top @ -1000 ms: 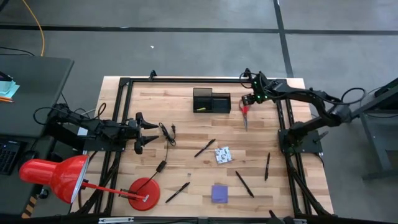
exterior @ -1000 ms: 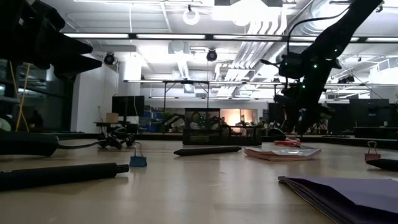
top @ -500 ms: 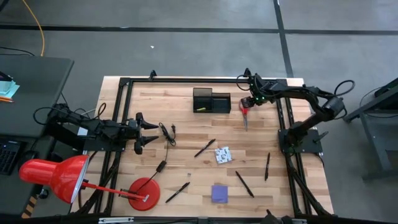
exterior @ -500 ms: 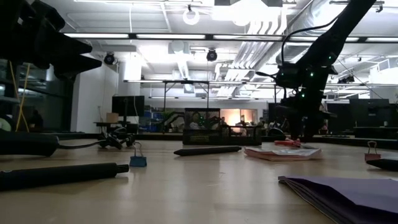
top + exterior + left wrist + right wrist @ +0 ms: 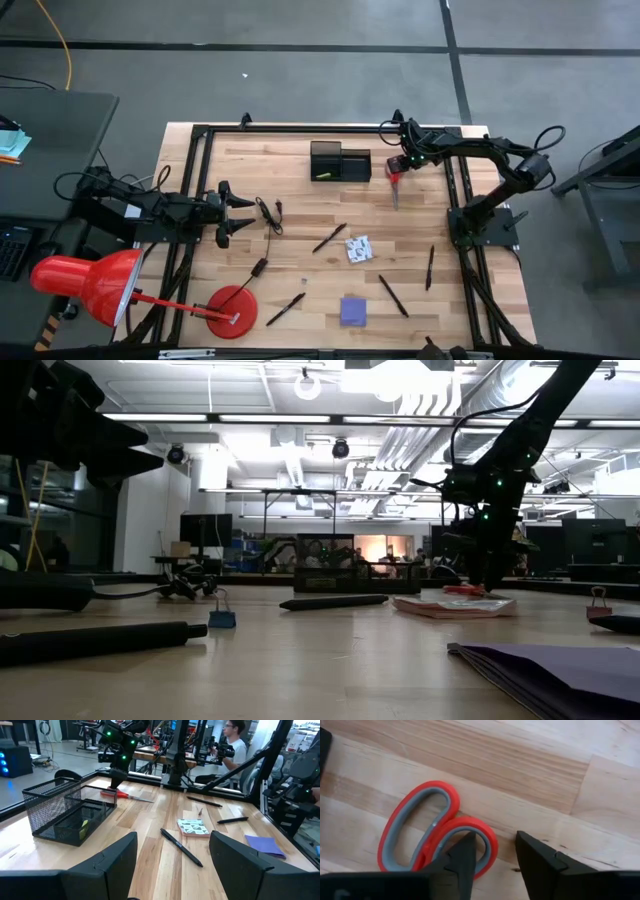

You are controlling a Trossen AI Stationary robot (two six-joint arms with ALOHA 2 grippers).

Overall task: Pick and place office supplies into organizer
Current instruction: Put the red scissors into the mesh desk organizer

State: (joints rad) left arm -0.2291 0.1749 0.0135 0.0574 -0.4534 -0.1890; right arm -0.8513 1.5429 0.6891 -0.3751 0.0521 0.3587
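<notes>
One yellow piece [image 5: 321,176] sits inside organizer [image 5: 340,162]; rest of supplies not yet placed. Right pincer [image 5: 492,851] down at scissors [image 5: 432,832] just right of organizer, fingers straddling one red handle loop, not yet pinching. Left pincer [image 5: 238,212] spread, waiting well left of organizer. Pens [image 5: 329,238], packet [image 5: 358,248], purple pad [image 5: 352,311] scattered below organizer; open table between.

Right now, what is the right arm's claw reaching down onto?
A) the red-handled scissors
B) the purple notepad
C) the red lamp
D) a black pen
A: the right gripper sits over one handle loop of the scissors, one finger inside the loop and one outside.
</notes>
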